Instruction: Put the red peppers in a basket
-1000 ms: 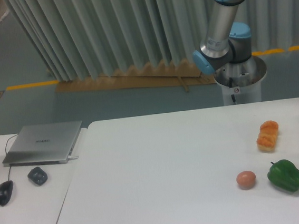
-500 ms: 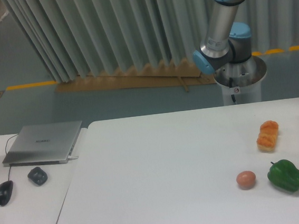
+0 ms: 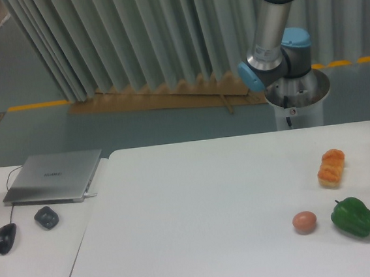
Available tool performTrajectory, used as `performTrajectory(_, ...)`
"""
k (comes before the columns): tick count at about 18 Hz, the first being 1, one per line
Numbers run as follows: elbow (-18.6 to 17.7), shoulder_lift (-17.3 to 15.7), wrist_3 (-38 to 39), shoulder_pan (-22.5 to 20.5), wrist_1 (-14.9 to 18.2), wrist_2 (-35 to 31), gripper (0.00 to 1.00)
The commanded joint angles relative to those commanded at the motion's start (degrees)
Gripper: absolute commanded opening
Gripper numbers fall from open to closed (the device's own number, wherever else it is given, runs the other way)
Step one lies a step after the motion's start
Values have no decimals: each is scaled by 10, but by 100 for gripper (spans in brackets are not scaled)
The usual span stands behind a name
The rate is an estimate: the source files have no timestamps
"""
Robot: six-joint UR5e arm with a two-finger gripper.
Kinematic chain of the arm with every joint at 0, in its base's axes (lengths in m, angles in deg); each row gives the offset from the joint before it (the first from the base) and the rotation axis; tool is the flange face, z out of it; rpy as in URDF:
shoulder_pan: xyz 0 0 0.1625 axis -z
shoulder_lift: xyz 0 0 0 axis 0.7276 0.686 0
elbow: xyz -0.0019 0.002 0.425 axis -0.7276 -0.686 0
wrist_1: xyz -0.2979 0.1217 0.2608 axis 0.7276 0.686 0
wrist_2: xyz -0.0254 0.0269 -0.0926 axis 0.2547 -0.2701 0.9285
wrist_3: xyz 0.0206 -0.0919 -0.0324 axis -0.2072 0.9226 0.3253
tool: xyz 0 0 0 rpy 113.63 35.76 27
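The red peppers are out of view, and so is the basket. Only the arm's base and lower joints [image 3: 275,51] show, standing behind the table's far right edge; the arm runs out of the top of the picture. The gripper is not in view.
A green bell pepper [image 3: 353,216], a brown egg [image 3: 304,221] and an orange bread-like lump [image 3: 331,167] lie on the white table [image 3: 198,209] at the right. On the left desk lie a shut laptop [image 3: 54,177], a mouse [image 3: 4,238] and a small dark object [image 3: 46,217].
The arm's upper link has swung slightly to the left near the top of the picture. Nothing on the table has moved.
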Motion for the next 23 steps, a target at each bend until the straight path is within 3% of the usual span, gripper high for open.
performTrajectory(4,2,-3,48,4,5,7,100)
performTrajectory(17,-21,-36,50,13,15,18,100)
performTrajectory(23,-49,-58,134,60,29,85,100)
